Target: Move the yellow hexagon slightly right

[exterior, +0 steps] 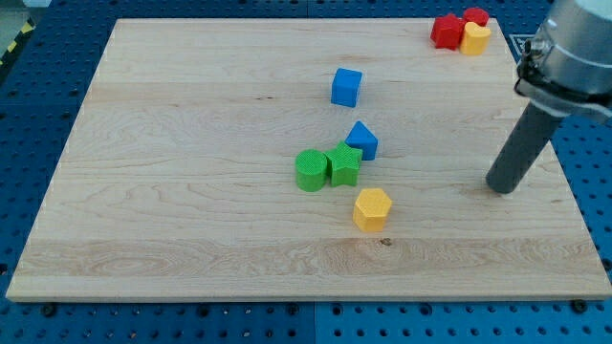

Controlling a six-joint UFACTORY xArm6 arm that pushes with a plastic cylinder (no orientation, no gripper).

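The yellow hexagon point(372, 208) lies on the wooden board point(191, 191) just below the middle. My tip point(500, 187) rests on the board far to the hexagon's right, near the board's right edge, touching no block. Just up and left of the hexagon stand a green star-shaped block point(344, 164) and a green cylinder point(310, 170), touching each other. A blue block with a pointed top point(362, 139) touches the green star's upper right.
A blue cube point(346, 86) stands alone above the middle. At the top right corner, a red block point(446, 31), a second red block point(475, 16) and a yellow block point(475, 39) cluster together. Blue pegboard surrounds the board.
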